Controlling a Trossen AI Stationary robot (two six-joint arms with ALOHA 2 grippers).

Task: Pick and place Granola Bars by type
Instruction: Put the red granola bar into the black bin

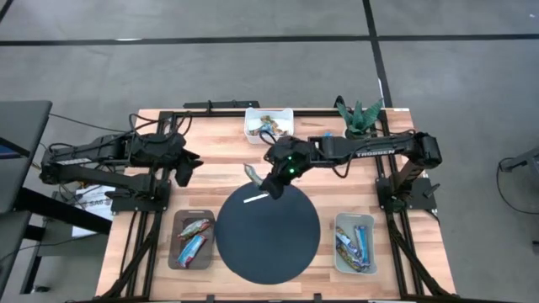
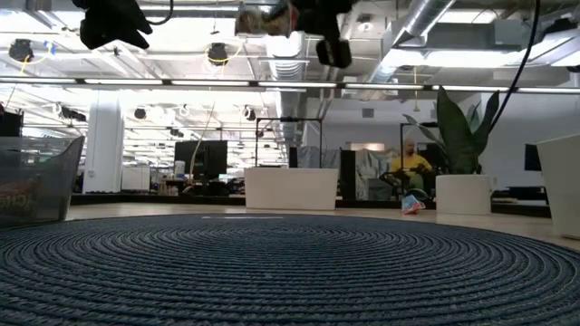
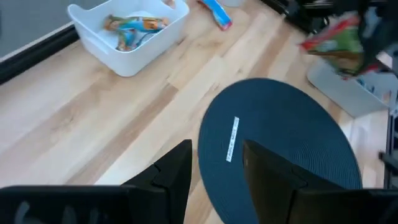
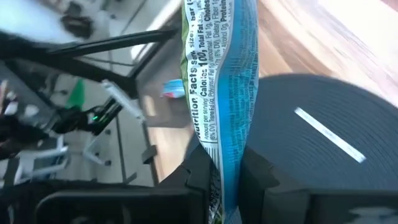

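We see the right hand [image 1: 259, 181] reaching in over the far-left edge of the dark round mat [image 1: 268, 237], near its short white strip [image 1: 255, 198]. Its fingers [image 4: 196, 174] are closed on a granola bar [image 4: 221, 87], which stands up out of the grip with its nutrition label facing the wrist camera; from above the same bar [image 1: 253, 173] shows as a small pale wrapper just beyond the mat's rim, held up off the table [image 1: 215, 135]. The left hand [image 1: 187, 168] waits over the left side of the table, well apart from the mat, with its fingers [image 3: 177, 171] spread and nothing between them. Most of the other granola bars sit in three bins: a few in the white bin [image 1: 269, 123] at the far edge of the table, some with blue and tan wrappers in the grey bin [image 1: 191, 240] just left of the mat, and several blue ones in the pale bin [image 1: 354, 242] just right of it. A green plant [image 1: 359, 113] stands at the far right corner of the table. From table height, the woven mat [image 2: 290, 272] fills the foreground, and the held bar [image 2: 263, 18] hangs high above it beside the dark hand. In the room beyond, a person in a yellow top [image 2: 410, 163] sits well back.
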